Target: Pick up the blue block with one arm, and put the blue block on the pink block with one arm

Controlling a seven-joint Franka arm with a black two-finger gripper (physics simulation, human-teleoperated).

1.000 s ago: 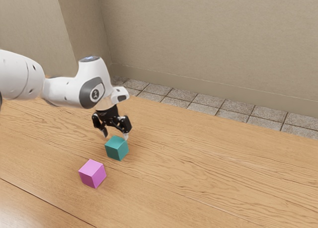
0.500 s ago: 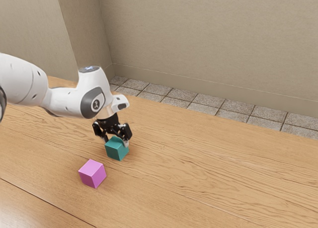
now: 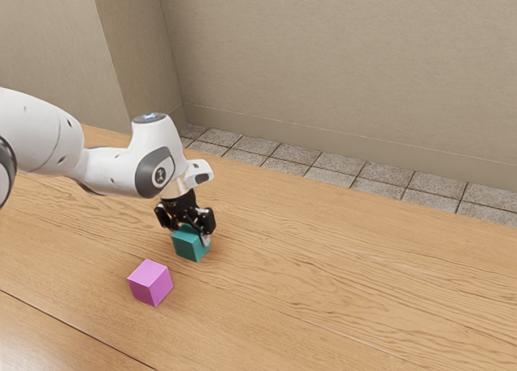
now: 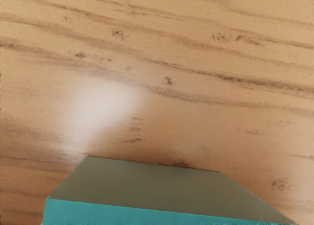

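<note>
The blue-green block rests on the wooden table, left of centre in the exterior view. My black gripper has come down over it, open, one finger on each side of the block's upper part. I see no squeeze on the block. In the wrist view the block's top face lies just under my hand. The pink block sits on the table nearer the front edge, a short gap to the exterior view's left of the blue-green one.
A beige wall runs behind the table, with a strip of grey tiled floor at its foot. Bare wood stretches toward the exterior view's right.
My hand has dropped from just above the blue-green block until the fingers straddle it. Neither block has moved.
</note>
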